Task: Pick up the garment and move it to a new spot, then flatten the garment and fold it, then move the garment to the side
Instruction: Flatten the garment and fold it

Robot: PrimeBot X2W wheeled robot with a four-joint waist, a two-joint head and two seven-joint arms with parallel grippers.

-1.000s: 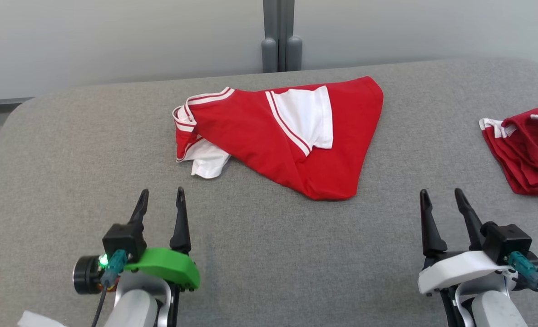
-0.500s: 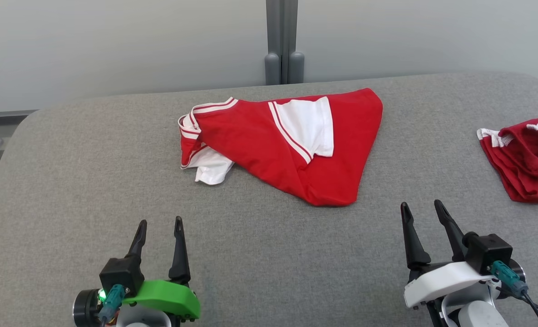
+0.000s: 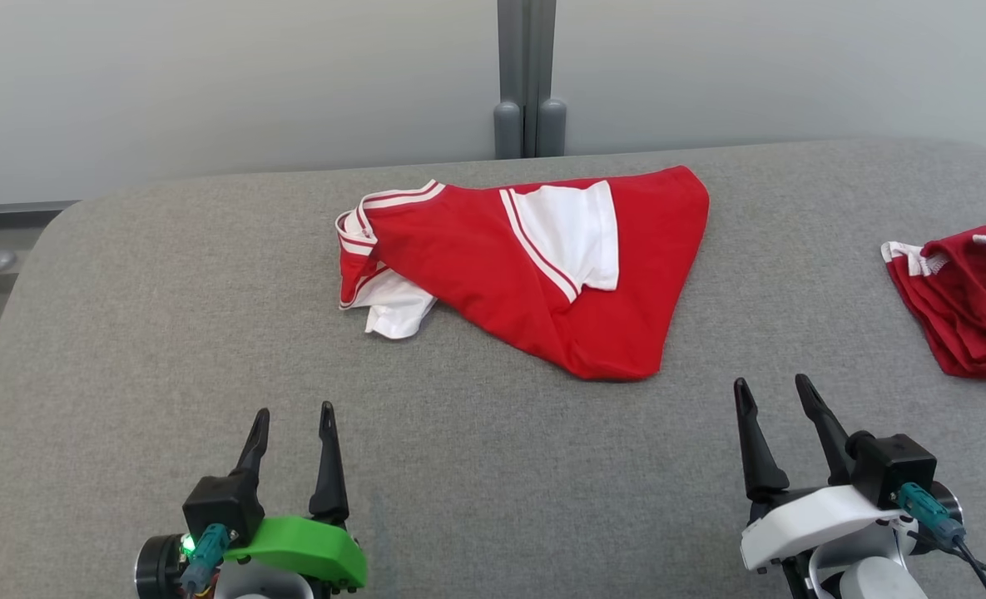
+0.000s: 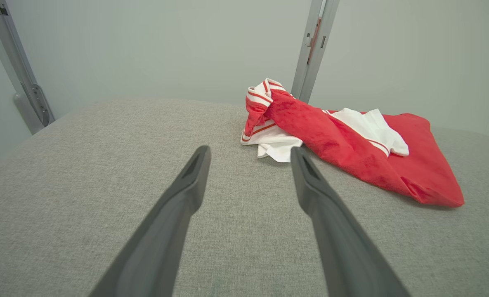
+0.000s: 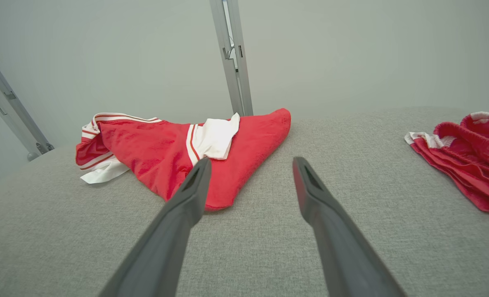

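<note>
Left gripper [image 3: 293, 409] and right gripper [image 3: 771, 381] are both spread wide and empty, short of the garment [image 3: 493, 266].
Both grippers sit near the front edge of the grey surface [image 3: 476, 482], well apart, fingers pointing away and touching no cloth. Beyond them, toward the middle of the back edge, the garment lies in a rough triangle, red with white striped trim and a white sleeve folded on top. A second red garment [image 3: 967, 308] lies bunched at the right edge. A grey post [image 3: 528, 79] rises behind the surface.
</note>
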